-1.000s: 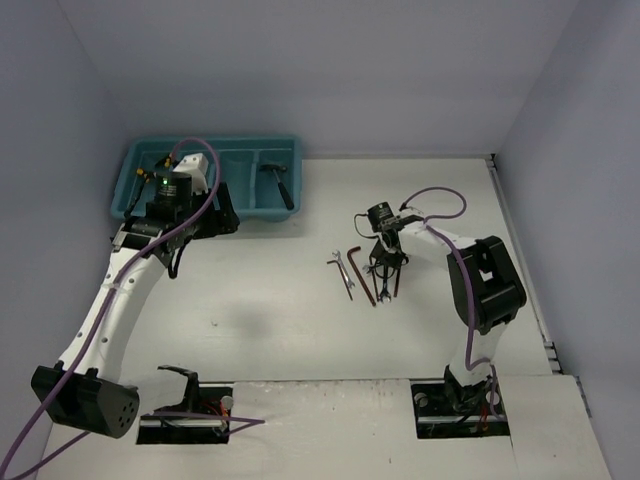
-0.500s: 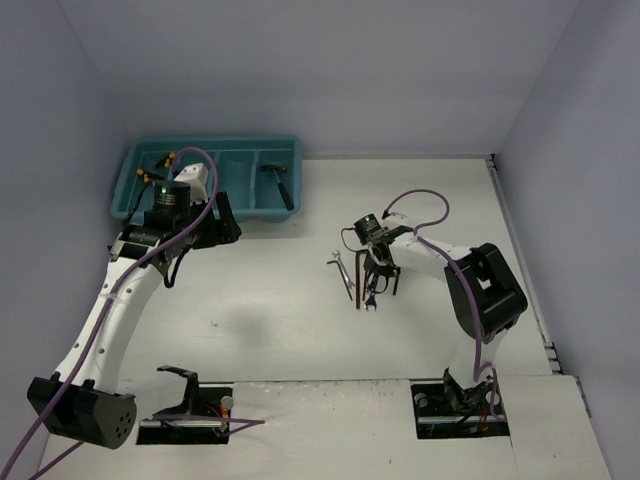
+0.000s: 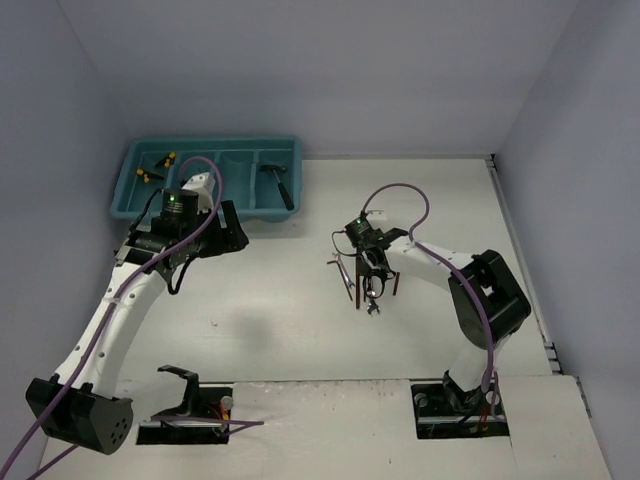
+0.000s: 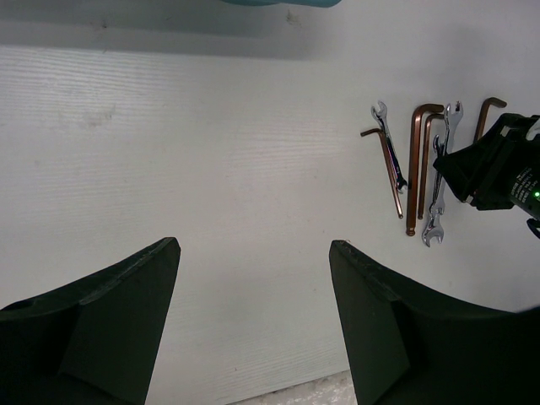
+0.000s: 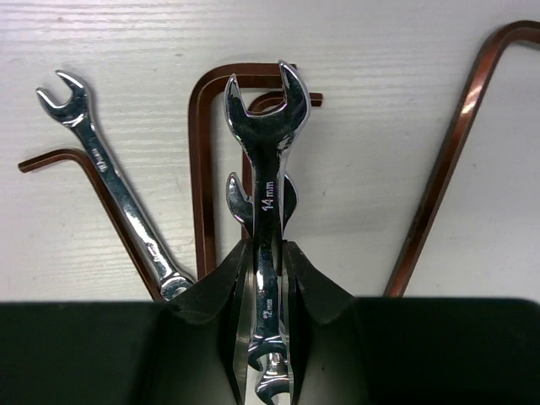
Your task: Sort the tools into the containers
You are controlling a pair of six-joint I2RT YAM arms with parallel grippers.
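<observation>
While the right fingers [image 5: 238, 274] are clamped on the shaft of a big wrench [image 5: 263, 160] stamped 14 mm, its open end points up toward the wrist camera. It sits over a second wrench [image 5: 234, 202] and across the corners of two bent keys [image 5: 198, 169], dark red and L-shaped. I cannot tell whether it touches the counter [image 3: 300, 330].

Just left of that pile a small wrench [image 5: 110, 186] lies tilted, alongside a short key [image 5: 59, 157]. A long key [image 5: 451, 152] lies to the right, apart from the rest. All of these are on the counter in front of the right arm, well apart from the tray [image 3: 128, 200].

At the far left of the counter, the teal tray holds yellow-and-black pieces [image 3: 155, 168] in its leftmost compartment and a hammer [image 3: 277, 183] in its rightmost.

Near the tray's front edge, the left fingers [image 3: 230, 232] are spread wide apart above the white counter, gripping nothing. From the left wrist camera the wrenches and keys show off to the right, partly covered by the right arm's black wrist.
</observation>
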